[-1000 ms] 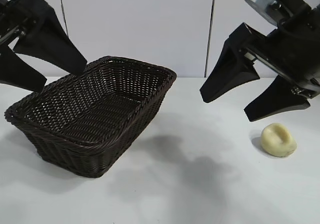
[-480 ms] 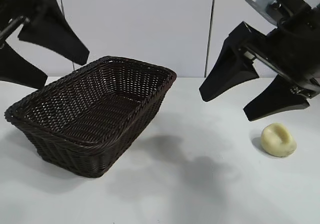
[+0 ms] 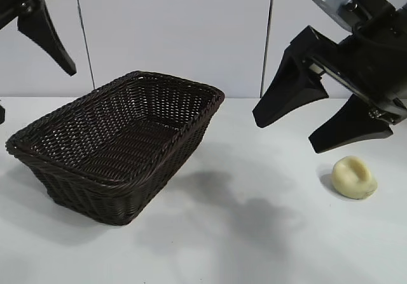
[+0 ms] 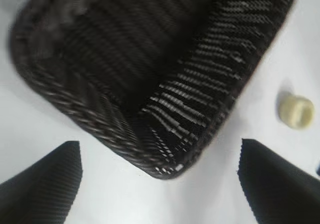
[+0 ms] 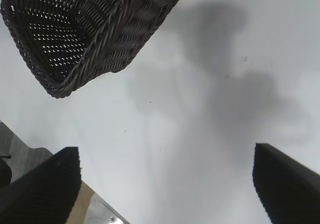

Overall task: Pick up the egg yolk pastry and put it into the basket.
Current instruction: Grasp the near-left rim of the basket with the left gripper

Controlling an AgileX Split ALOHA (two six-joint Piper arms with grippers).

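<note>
The egg yolk pastry (image 3: 354,177), a pale cream bun with a dent, lies on the white table at the right; it also shows small in the left wrist view (image 4: 296,112). The basket (image 3: 117,135), dark woven wicker, stands at the centre left and is empty. My right gripper (image 3: 286,136) hangs open above the table, up and to the left of the pastry, holding nothing. My left gripper (image 3: 35,96) is high at the far left, open and empty, above the basket's left end (image 4: 160,143). The right wrist view shows the basket's corner (image 5: 85,28) but not the pastry.
White tabletop (image 3: 254,233) stretches between basket and pastry, shadowed by the arms. A panelled white wall (image 3: 191,30) stands behind. The right wrist view shows the table's edge with a metal strip (image 5: 95,206).
My left gripper has risen and drawn back toward the upper left, away from the basket's rim. The right gripper, basket and pastry have stayed put.
</note>
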